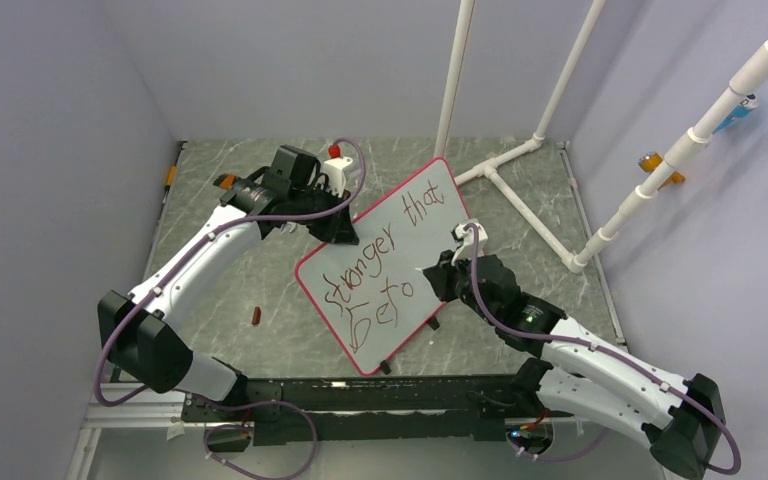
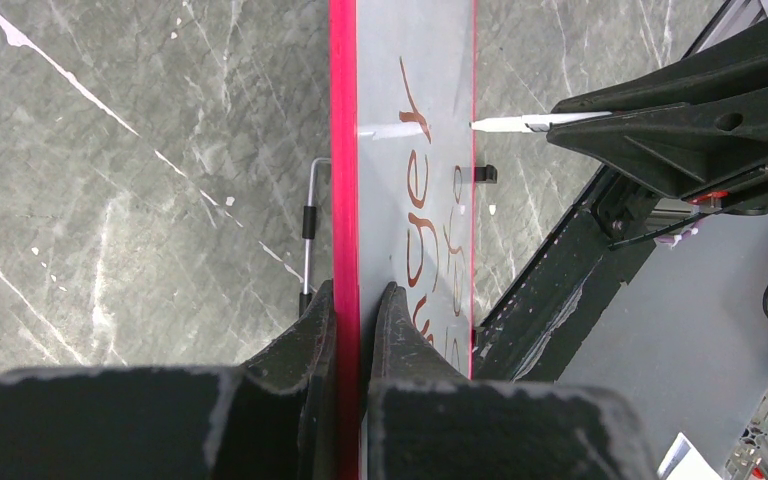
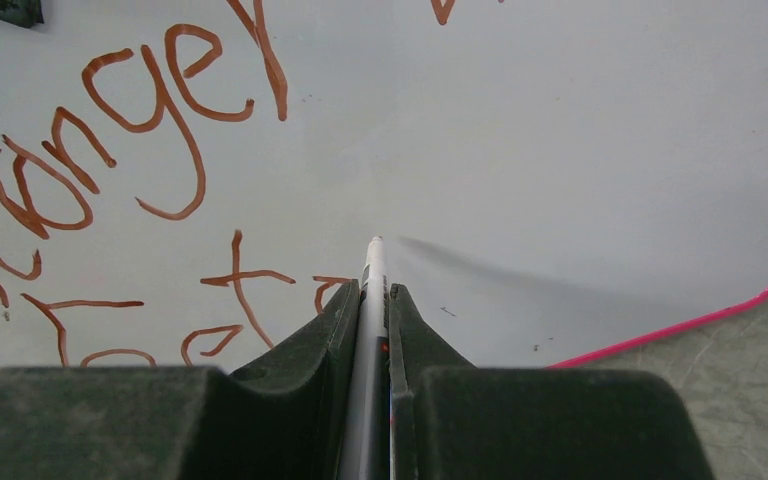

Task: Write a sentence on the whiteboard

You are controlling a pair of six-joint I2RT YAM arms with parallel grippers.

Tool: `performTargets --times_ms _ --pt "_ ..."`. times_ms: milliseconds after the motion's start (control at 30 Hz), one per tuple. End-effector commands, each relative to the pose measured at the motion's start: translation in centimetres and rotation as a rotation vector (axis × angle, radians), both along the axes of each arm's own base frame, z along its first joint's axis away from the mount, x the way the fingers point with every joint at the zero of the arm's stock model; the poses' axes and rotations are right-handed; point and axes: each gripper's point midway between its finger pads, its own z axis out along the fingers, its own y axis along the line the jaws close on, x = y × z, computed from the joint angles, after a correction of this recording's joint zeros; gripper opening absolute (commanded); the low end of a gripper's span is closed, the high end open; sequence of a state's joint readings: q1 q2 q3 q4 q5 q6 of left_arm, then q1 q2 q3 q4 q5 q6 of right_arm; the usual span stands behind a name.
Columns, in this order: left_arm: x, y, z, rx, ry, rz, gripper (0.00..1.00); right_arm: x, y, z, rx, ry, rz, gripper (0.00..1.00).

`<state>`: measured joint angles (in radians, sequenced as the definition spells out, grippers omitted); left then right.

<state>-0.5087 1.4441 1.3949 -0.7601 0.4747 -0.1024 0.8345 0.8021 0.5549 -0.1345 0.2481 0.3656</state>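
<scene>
Legible text: one item only, dark-red marker handwriting point(image 1: 380, 268) on the glossy white rectangular whiteboard with a thin pink-red rim point(image 1: 437, 182).
Top view, upper line: "stronger that".
Lower line: four letters, "Beto" or "Seto"; cannot tell the first letter.
Right wrist view: "ronger", plus "et" of the lower line.
Left wrist view: letters steeply foreshortened, "ger" just readable.

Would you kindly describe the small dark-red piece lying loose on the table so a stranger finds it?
Start at the glossy white whiteboard with the pink-red rim, mid-table. Left of its lower corner, on the grey marbled tabletop, lies a short dark-red stub: it lies alone, touching nothing else.
</scene>
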Motion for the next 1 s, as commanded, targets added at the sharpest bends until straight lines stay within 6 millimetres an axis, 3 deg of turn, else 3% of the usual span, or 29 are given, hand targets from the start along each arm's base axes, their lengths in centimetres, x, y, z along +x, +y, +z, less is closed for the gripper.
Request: performTargets --times_ms 0,367,967 --pt "5.1 5.1 -1.2 0.290 -0.244 0.117 0.00 0.4 0.7 1.4 0.048 -0.046 0.020 0.00" --pt "5.0 5.1 -1.3 0.293 -0.244 0.116 0.00 1.2 1.6 0.7 0.045 -0.038 0.028 0.00" --pt "5.0 5.0 -1.2 0.292 -0.243 0.117 0.00 -0.4 -0.1 -3.7 0.013 0.069 -0.010 0.00"
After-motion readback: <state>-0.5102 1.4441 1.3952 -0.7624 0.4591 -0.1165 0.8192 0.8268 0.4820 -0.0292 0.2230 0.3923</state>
